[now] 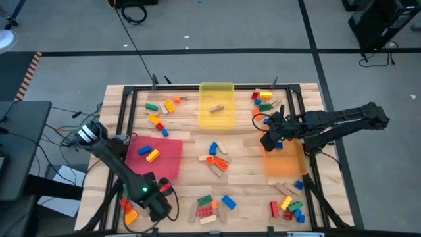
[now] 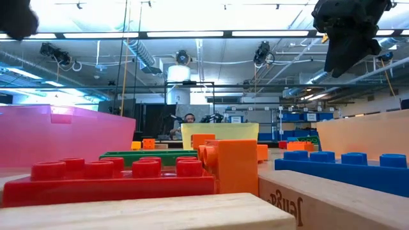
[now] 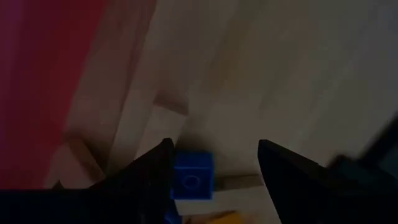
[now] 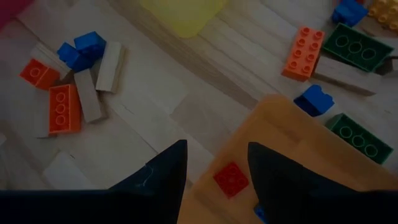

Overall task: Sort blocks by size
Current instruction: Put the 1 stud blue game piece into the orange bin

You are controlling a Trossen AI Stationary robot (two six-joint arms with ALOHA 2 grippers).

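While scattered, the blocks (image 1: 216,160) show long axes pointing every way

Worktop (image 1: 243,172) pale wood planks, black frame round it. I see three trays: red tray (image 1: 170,157), yellow tray (image 1: 227,92), orange tray (image 1: 284,166). Small red brick (image 4: 231,179) on orange tray. Small blue brick (image 3: 192,177) by my left pincer (image 3: 214,163); pincer dark, near black. Right pincer (image 4: 216,163) same dark. Centre pile: orange bricks (image 4: 64,108), blue bricks (image 4: 82,50), tan wooden blocks (image 4: 111,66). Green bricks (image 4: 356,45) beyond orange tray. Floor (image 1: 217,29) grey.
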